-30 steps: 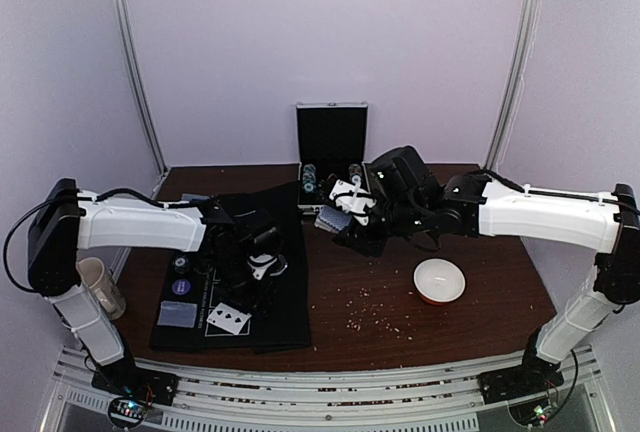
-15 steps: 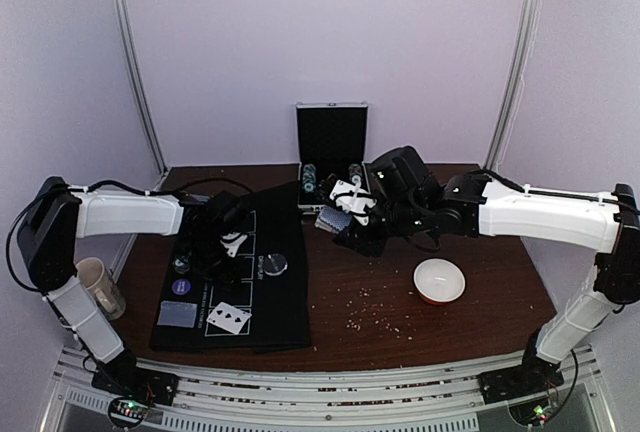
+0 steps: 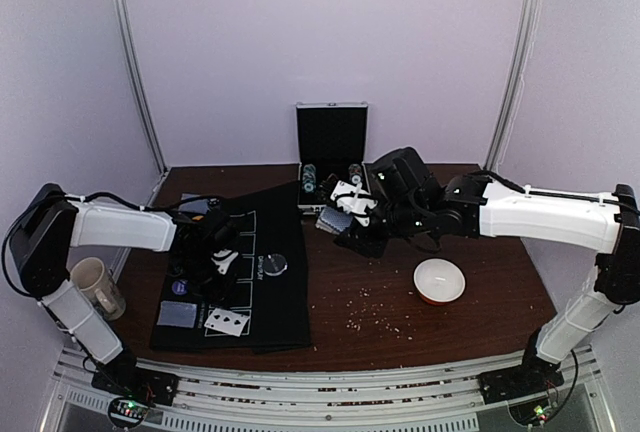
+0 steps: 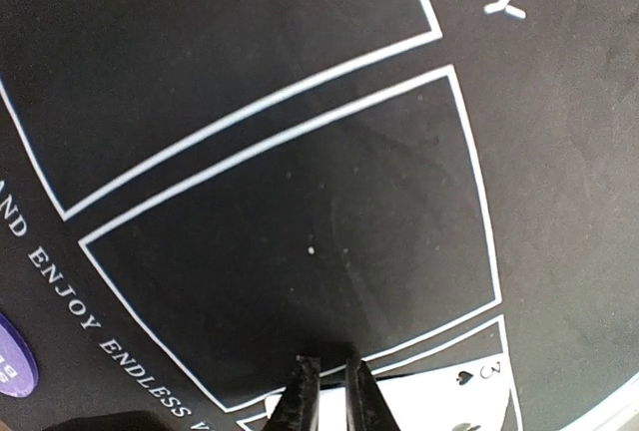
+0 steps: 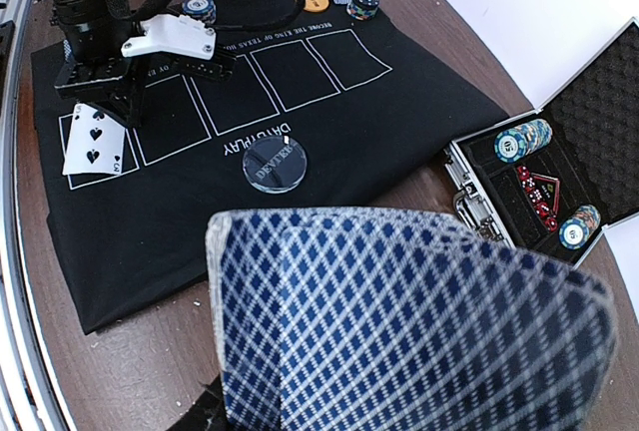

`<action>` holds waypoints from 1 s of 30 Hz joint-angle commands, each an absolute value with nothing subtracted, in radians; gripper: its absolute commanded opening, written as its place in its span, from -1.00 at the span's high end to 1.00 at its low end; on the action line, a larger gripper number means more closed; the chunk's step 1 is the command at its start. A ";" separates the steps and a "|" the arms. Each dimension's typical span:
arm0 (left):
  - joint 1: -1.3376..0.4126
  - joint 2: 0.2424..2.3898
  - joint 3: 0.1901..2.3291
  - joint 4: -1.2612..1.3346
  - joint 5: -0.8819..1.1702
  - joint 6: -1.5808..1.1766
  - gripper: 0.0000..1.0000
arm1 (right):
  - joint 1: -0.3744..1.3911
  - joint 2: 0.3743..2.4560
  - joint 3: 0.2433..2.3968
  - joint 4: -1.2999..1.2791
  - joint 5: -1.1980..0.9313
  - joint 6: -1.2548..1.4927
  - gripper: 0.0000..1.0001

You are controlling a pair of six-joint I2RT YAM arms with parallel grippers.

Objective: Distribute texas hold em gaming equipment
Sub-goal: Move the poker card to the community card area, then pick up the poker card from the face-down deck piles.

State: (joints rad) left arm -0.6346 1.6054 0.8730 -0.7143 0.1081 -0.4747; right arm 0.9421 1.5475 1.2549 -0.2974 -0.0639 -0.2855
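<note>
Blue lattice-backed cards (image 5: pixel 399 321), slightly fanned.

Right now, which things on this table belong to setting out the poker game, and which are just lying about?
Belongs to the job: deck of cards, three of spades, face-down card, dealer button, purple chip, chip case, black mat.
Just lying about: white bowl, beige mug, crumbs.
</note>
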 commanded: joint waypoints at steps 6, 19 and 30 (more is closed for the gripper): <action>-0.627 1.547 0.829 -0.780 0.084 -0.513 0.73 | 0.938 1.510 1.242 -0.287 -0.048 -0.279 0.03; -0.623 1.507 0.862 -0.809 0.033 -0.521 0.55 | 0.938 1.513 1.258 -0.295 -0.051 -0.285 0.03; -0.630 1.306 1.111 -0.407 0.312 -0.340 -0.18 | 0.974 1.537 1.295 -0.290 -0.075 -0.288 0.02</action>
State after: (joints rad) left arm -0.6300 1.4109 1.1046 -0.6880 0.0940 -0.4191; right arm 0.9527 1.5448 1.2526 -0.3042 -0.0647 -0.2855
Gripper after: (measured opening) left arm 0.513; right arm 0.494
